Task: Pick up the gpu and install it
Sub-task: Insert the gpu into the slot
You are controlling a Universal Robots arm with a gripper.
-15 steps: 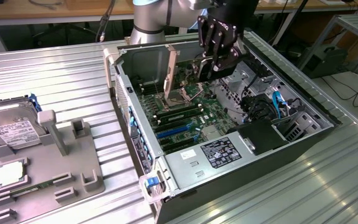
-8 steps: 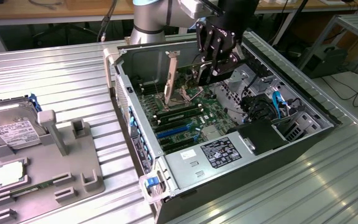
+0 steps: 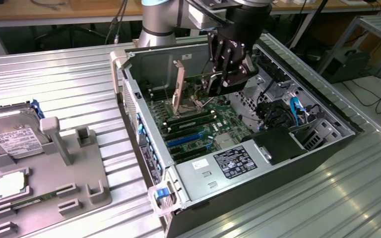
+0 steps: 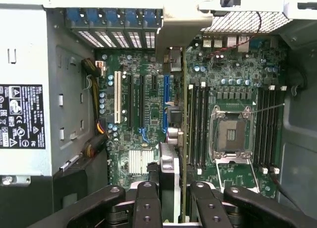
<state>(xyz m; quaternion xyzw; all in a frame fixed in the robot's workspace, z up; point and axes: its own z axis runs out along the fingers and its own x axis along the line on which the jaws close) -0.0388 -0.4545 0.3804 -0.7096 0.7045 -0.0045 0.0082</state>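
Nearest, on the ribbed counter (image 3: 58, 74) at the exterior view's left, a grey holder (image 3: 78, 183) keeps a hard drive (image 3: 15, 139) leaning against its posts. I think the posts are there so that a part stands with an edge free for grasping.

Behind it the case (image 3: 323, 134) lies on its side without a panel, so the board (image 3: 197, 126) faces up and can be reached from above. The power supply (image 3: 223, 163) sits at the near end of the case.

Deeper inside, the claw (image 3: 225, 87) hangs over the board and pinches the gpu (image 3: 178, 82). The card stands on its edge, with its metal bracket toward the rear wall where the slot openings are. This seems chosen so that the connector edge points down at the board.

In the wrist view the gpu (image 4: 173, 158) passes between the fingers (image 4: 146, 203) of the claw (image 4: 178, 205). It runs above the strip between the blue slot (image 4: 165, 104) and the memory slots (image 4: 198, 124). Whether its lower edge touches a slot, I cannot tell.
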